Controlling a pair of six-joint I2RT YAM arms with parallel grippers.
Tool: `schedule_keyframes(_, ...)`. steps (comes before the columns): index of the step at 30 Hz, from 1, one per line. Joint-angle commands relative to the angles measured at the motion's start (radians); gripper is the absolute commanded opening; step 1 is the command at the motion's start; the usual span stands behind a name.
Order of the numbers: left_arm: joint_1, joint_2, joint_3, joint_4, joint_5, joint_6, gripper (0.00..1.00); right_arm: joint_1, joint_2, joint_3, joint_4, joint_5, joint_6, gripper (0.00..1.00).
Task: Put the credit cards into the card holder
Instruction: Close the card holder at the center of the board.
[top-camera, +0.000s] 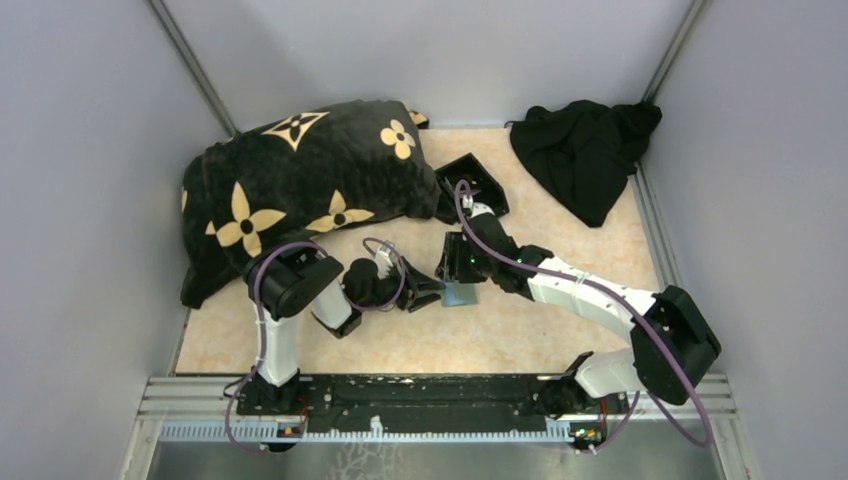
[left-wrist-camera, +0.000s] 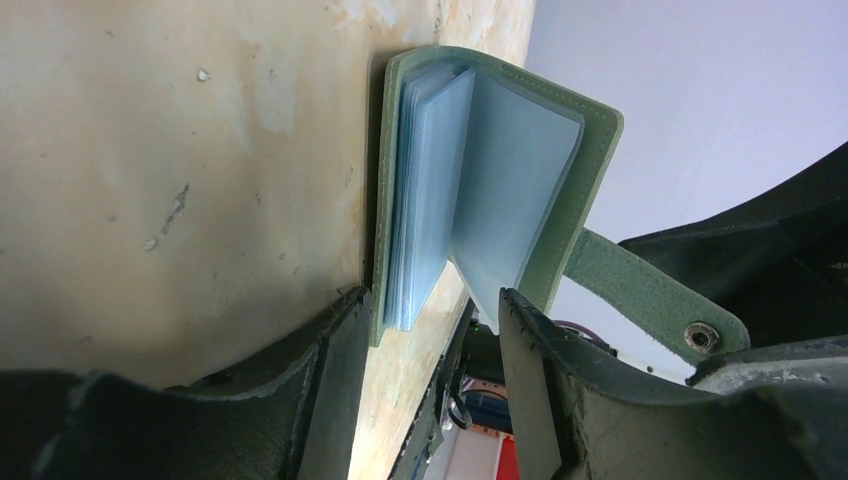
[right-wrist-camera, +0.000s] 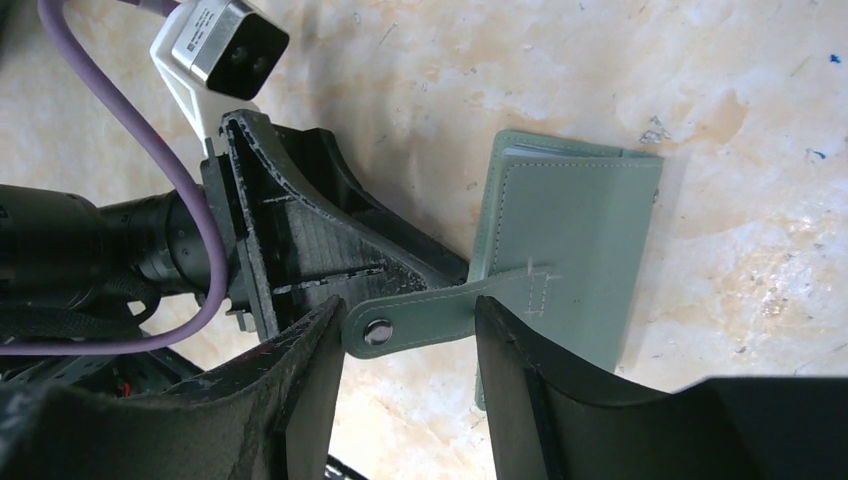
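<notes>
Ok, left gripper (left-wrist-camera: 432, 305) is closing on the card holder (right-wrist-camera: 570, 240) at its near end, fingers still apart. Holder is sitting half open on the table (right-wrist-camera: 700, 80) mid-workspace, one cover lying flat and the other tilting up. Clear sleeves (left-wrist-camera: 440, 190) are fanning out inside. Right gripper (right-wrist-camera: 410, 310) is hovering just over it, fingers apart and gripping nothing, straddling the strap (right-wrist-camera: 450, 300). No credit cards are showing in any view. Judging the step: holder is being folded shut. To do it well, left should be pressing lightly so the covers aren't creasing the sleeves. Right should be steering clear of the strap and snap (right-wrist-camera: 378, 331).
</notes>
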Motion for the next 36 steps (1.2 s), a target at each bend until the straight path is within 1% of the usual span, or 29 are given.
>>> schedule_keyframes(1, -0.007, 0.059, -0.055, -0.145, -0.008, 0.022, 0.57, 0.021, 0.018, 0.034, 0.073, -0.017, 0.023, 0.51)
schedule_keyframes(6, -0.004, 0.011, -0.13, -0.146, -0.029, 0.034, 0.56, 0.024, 0.049, 0.011, 0.12, -0.026, 0.029, 0.51)
schedule_keyframes(9, -0.004, -0.042, -0.179, -0.187, -0.05, 0.057, 0.55, 0.024, 0.076, -0.009, 0.153, -0.034, 0.034, 0.51)
schedule_keyframes(11, -0.004, -0.082, -0.209, -0.198, -0.064, 0.067, 0.51, 0.023, 0.096, -0.021, 0.178, -0.038, 0.038, 0.51)
schedule_keyframes(14, -0.005, -0.143, -0.221, -0.264, -0.073, 0.094, 0.5, 0.024, 0.128, -0.034, 0.211, -0.051, 0.045, 0.51)
schedule_keyframes(17, -0.01, -0.218, -0.194, -0.372, -0.083, 0.135, 0.49, 0.024, 0.154, -0.041, 0.231, -0.05, 0.047, 0.51)
schedule_keyframes(22, -0.033, -0.353, -0.093, -0.632, -0.145, 0.232, 0.49, 0.025, 0.181, -0.048, 0.247, -0.058, 0.048, 0.53)
schedule_keyframes(24, -0.038, -0.376, -0.053, -0.709, -0.161, 0.257, 0.49, 0.025, 0.185, -0.046, 0.249, -0.058, 0.047, 0.57)
schedule_keyframes(26, -0.04, -0.383, -0.027, -0.736, -0.167, 0.268, 0.49, 0.025, 0.188, -0.044, 0.251, -0.062, 0.044, 0.6)
schedule_keyframes(33, -0.076, -0.375, 0.021, -0.752, -0.179, 0.251, 0.48, 0.023, 0.188, -0.013, 0.252, -0.077, 0.03, 0.61)
schedule_keyframes(36, -0.085, -0.383, 0.045, -0.775, -0.187, 0.256, 0.48, 0.023, 0.165, 0.014, 0.24, -0.074, 0.014, 0.61)
